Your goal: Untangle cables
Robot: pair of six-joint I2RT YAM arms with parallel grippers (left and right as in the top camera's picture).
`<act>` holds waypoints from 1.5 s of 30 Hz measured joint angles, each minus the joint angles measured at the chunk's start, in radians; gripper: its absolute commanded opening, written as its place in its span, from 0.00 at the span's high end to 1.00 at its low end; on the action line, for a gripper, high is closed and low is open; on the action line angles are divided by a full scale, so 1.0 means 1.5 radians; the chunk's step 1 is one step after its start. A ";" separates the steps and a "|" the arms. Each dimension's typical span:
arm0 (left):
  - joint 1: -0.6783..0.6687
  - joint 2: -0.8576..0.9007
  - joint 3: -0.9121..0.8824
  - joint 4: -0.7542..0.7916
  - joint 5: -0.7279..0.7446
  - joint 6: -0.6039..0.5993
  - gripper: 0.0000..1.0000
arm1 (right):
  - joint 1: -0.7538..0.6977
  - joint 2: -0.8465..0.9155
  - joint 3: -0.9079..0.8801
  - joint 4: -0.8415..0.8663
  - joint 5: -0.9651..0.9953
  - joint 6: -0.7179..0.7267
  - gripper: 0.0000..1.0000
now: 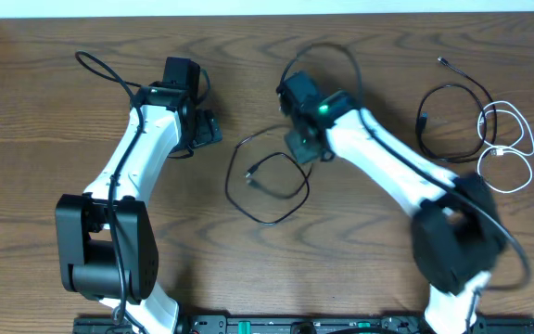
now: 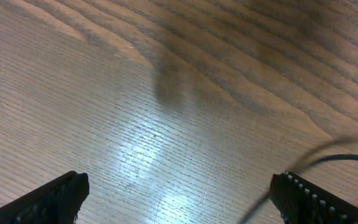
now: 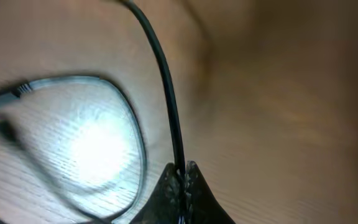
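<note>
A: Wooden table [image 2: 166,93] and part of a black cable are showing under the left gripper [image 1: 208,130], jaws standing apart.
B: Centre: the right gripper [image 3: 184,177] is clamping the black cable [image 3: 166,99]. Next move is probably carrying it quickly and letting it go; the white cable [image 1: 513,148] is lying far right.

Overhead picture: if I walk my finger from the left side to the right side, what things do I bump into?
left gripper → looped black cable → right gripper → second black cable → white cable
</note>
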 measured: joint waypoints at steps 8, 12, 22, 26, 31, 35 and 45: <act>0.000 0.000 0.000 0.000 0.000 0.000 0.02 | -0.013 -0.145 0.013 0.010 0.213 -0.010 0.99; 0.000 0.000 0.000 0.000 0.000 0.000 0.02 | -0.056 -0.188 0.013 0.048 0.330 -0.015 0.99; 0.000 0.000 0.000 0.000 0.000 0.000 0.02 | -0.213 -0.302 0.013 0.114 0.440 0.020 0.99; 0.000 0.000 0.000 0.000 0.000 0.000 0.02 | -0.265 -0.307 0.014 0.097 0.388 0.038 0.99; 0.000 0.000 0.000 0.000 0.000 0.000 0.02 | -0.314 -0.286 0.014 0.074 0.320 0.061 0.99; 0.000 0.000 0.000 0.000 0.000 0.000 0.02 | -0.343 -0.260 0.014 0.056 0.267 0.073 0.92; 0.000 0.000 0.000 0.000 0.000 0.000 0.02 | -0.361 -0.222 0.014 0.038 0.200 0.085 0.01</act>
